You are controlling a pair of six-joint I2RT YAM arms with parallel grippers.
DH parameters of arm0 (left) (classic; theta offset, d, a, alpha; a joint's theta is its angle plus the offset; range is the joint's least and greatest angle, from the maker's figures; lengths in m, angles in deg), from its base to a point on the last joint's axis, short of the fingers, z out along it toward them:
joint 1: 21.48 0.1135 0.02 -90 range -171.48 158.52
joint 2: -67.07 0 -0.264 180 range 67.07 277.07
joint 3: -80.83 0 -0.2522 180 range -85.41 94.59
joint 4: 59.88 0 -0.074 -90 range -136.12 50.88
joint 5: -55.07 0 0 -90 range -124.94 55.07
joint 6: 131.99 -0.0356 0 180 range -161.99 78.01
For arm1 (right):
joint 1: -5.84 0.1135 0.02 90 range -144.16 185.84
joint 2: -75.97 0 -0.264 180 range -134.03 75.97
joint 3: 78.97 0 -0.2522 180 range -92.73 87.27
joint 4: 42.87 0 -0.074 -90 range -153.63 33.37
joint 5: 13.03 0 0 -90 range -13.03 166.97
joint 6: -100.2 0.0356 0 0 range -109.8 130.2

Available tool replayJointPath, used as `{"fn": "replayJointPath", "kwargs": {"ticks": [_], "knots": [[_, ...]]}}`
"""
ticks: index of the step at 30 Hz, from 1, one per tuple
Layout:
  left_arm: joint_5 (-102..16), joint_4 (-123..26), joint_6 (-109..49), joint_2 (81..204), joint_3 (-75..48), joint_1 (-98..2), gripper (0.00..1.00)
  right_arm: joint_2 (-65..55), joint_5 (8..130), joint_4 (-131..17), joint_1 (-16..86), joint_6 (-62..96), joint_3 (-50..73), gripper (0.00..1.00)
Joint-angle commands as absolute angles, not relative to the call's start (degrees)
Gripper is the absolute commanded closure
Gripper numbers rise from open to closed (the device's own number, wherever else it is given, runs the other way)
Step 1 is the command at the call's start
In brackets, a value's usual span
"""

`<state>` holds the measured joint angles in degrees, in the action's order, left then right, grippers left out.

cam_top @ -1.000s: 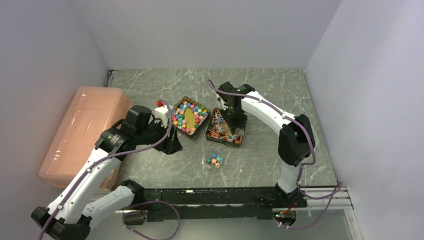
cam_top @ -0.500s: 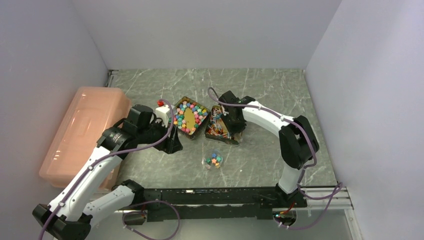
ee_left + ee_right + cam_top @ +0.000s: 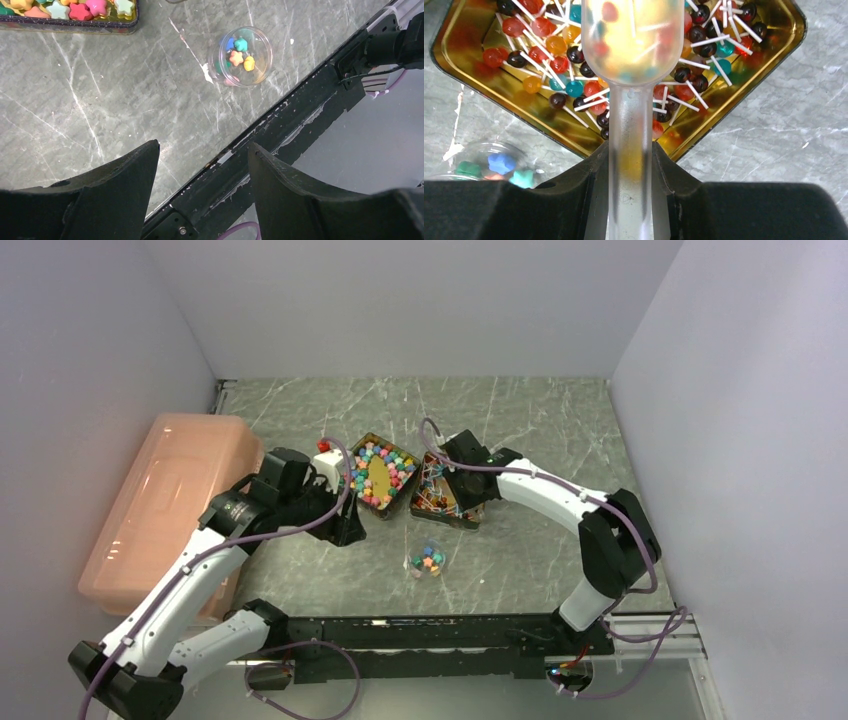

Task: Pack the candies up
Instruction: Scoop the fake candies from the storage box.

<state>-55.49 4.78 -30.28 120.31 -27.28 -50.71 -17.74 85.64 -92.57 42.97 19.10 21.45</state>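
**Operator:** What is the top camera giving me?

**Spotter:** Take the clear jar (image 3: 427, 561) as your mark. It is sitting on the table (image 3: 540, 430). Your left gripper (image 3: 345, 528) is hanging near it, on its left, and the pink box (image 3: 165, 505) is lying well apart on that same side. Beyond the jar and to its left, the star tin (image 3: 402, 492) is holding most of the star candies (image 3: 372, 455). Straight beyond the jar, the lollipop tin (image 3: 445, 523) is sitting just beside the star tin, and your right gripper (image 3: 463, 483) is hovering over it.

**Operator:** And the left wrist?

**Spotter:** Your left gripper (image 3: 204, 146) is standing wide, with nothing between its fingers. The jar (image 3: 242, 56) is lying ahead of them, carrying a few star candies (image 3: 237, 50). The black rail (image 3: 300, 105) is running just to the jar's right, and a corner of the star tin (image 3: 70, 22) is showing up and left of it.

**Operator:** The right wrist?

**Spotter:** Your right gripper (image 3: 630, 155) is clamping the handle of a clear scoop (image 3: 631, 40). The scoop's bowl is hanging over the lollipop tin (image 3: 464, 40), up and right of the jar (image 3: 489, 165). The lollipops (image 3: 559, 65) are lying loose in that tin, and I cannot tell whether the bowl is touching them.
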Motion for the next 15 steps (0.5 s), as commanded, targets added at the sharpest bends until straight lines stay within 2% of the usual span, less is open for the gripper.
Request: {"fn": "replayJointPath", "kwargs": {"ticks": [1, 15], "knots": [[-54.7, 5.0, -30.8, 120.9, -25.6, -50.9, 0.29, -14.9, 88.6, -87.8, 44.2, 18.5, 22.1, 1.00], [-52.9, 3.2, -29.4, 120.7, -26.8, -50.9, 0.29, -1.4, 89.4, -89.7, 46.3, 20.5, 28.7, 1.00]]}}
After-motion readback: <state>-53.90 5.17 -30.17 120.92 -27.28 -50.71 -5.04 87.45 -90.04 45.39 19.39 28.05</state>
